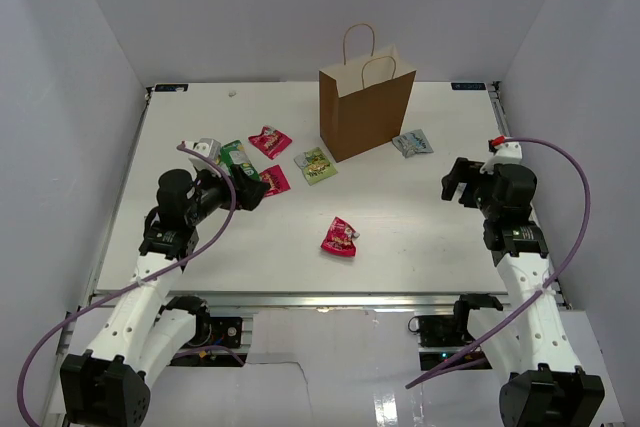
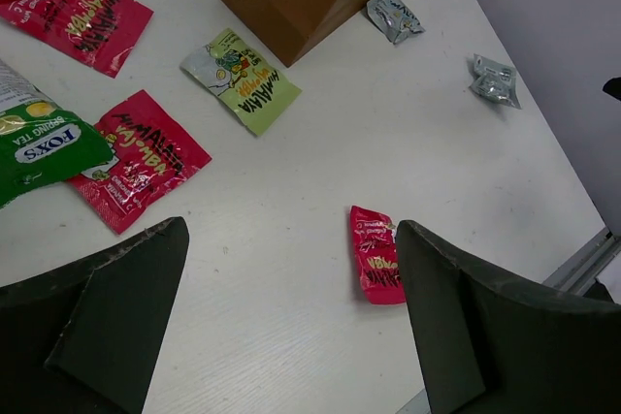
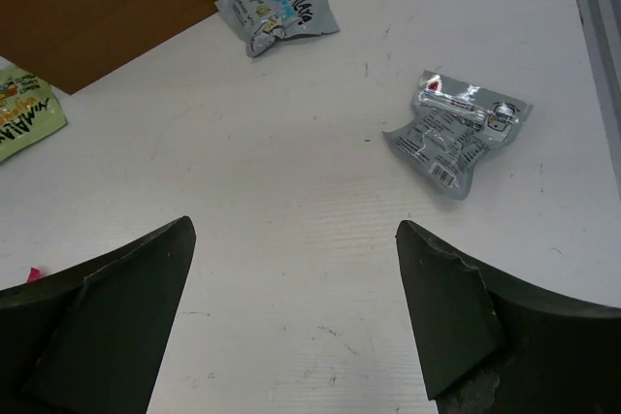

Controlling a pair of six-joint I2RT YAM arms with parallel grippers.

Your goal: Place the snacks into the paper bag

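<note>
"How do your pincers stand?"

"Both are spread wide with nothing between the fingers. My left pincer (image 2: pixel 291 230) hovers over the left half of the desk (image 1: pixel 420 237). My right pincer (image 3: pixel 293 228) hangs near the right edge."

"And the paper bag?"

"The paper bag (image 1: pixel 366 107) stands upright toward the far middle, handles up. Bare desk runs from it to the near edge, with only a lone red packet (image 1: pixel 340 237) lying there."

"The other snacks?"

"On the bag's left, a yellow-green packet (image 2: pixel 243 81) lies just beside its corner. Beyond that are a near red packet (image 2: pixel 141 157), a far red packet (image 2: pixel 82 16) and a green packet (image 2: pixel 39 147). On its right, a pale blue packet (image 3: pixel 279 18) lies close to the bag. A silver packet (image 3: pixel 456 133) lies apart from it, nearer the side rail (image 3: pixel 597 7)."

"Any writing?"

"The green packet reads 'FOX'S' and the pale blue one 'Himalaya'. The red ones carry black lettering I cannot read."
</note>
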